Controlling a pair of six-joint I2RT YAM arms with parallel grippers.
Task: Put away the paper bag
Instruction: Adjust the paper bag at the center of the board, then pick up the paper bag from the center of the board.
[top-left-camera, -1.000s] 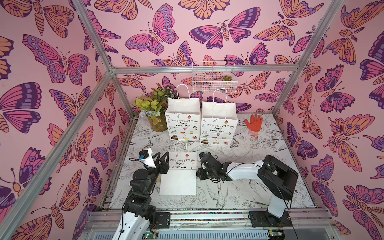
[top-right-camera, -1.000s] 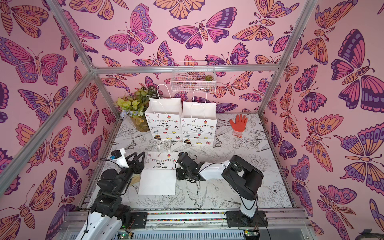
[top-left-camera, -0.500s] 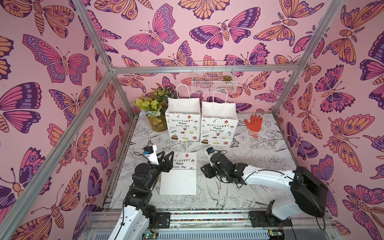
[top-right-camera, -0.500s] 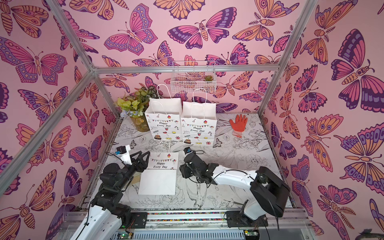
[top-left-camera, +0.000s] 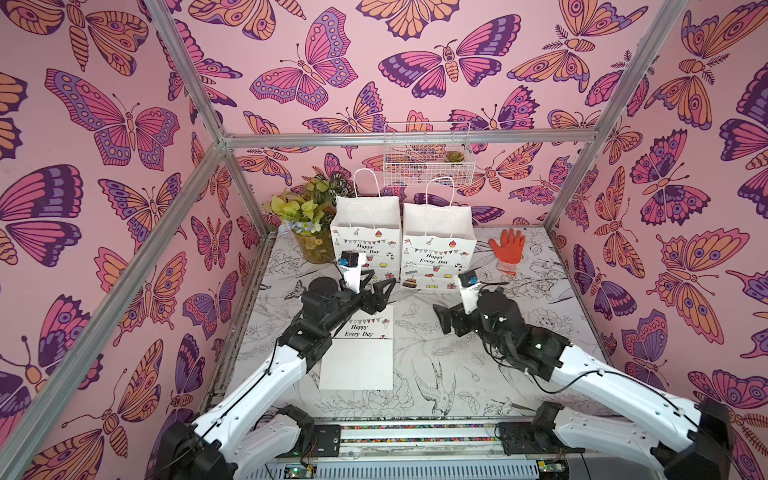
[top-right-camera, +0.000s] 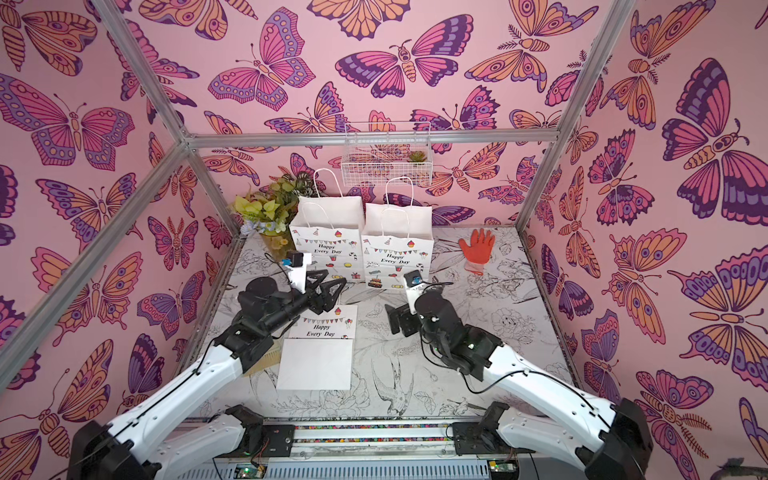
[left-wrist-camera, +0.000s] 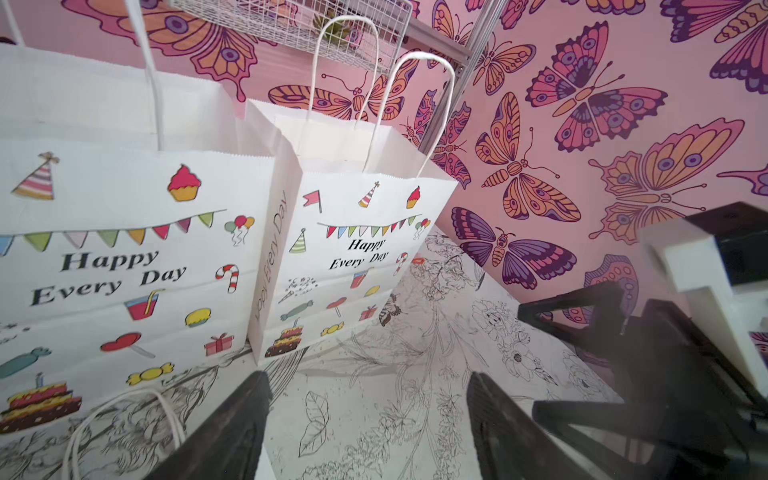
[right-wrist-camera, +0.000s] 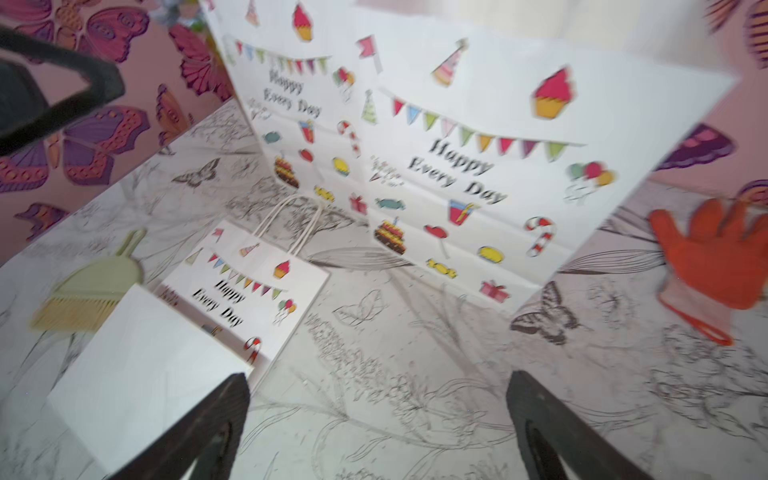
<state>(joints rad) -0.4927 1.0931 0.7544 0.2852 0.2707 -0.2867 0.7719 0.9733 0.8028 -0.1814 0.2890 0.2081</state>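
Right wrist view is smeared by motion, so the print on the two standing gift bags (right-wrist-camera: 478, 158) and the orange glove (right-wrist-camera: 715, 257) reads soft, and a green hand brush (right-wrist-camera: 89, 291) beside the folded paper bag (right-wrist-camera: 232, 291) is only roughly outlined. In both top views that brush is almost wholly hidden under the left arm. The folded paper bag (top-left-camera: 357, 349) lies flat on the floral table cover (top-left-camera: 457, 374), near the front and left of centre, its handle toward the standing bags; the left arm covers its upper left corner. The left wrist view catches only the handle loop (left-wrist-camera: 124, 415), cut off at the frame edge. The left gripper (top-left-camera: 380, 286) hangs above the bag's top edge, fingers apart and empty. The right gripper (top-left-camera: 442, 320) stands well clear to the bag's right, fingers spread wide over bare cover. A second ago the left gripper hung above the bag's upper left corner and the right one was low at its right edge, nearly closed; the bag itself has not shifted.
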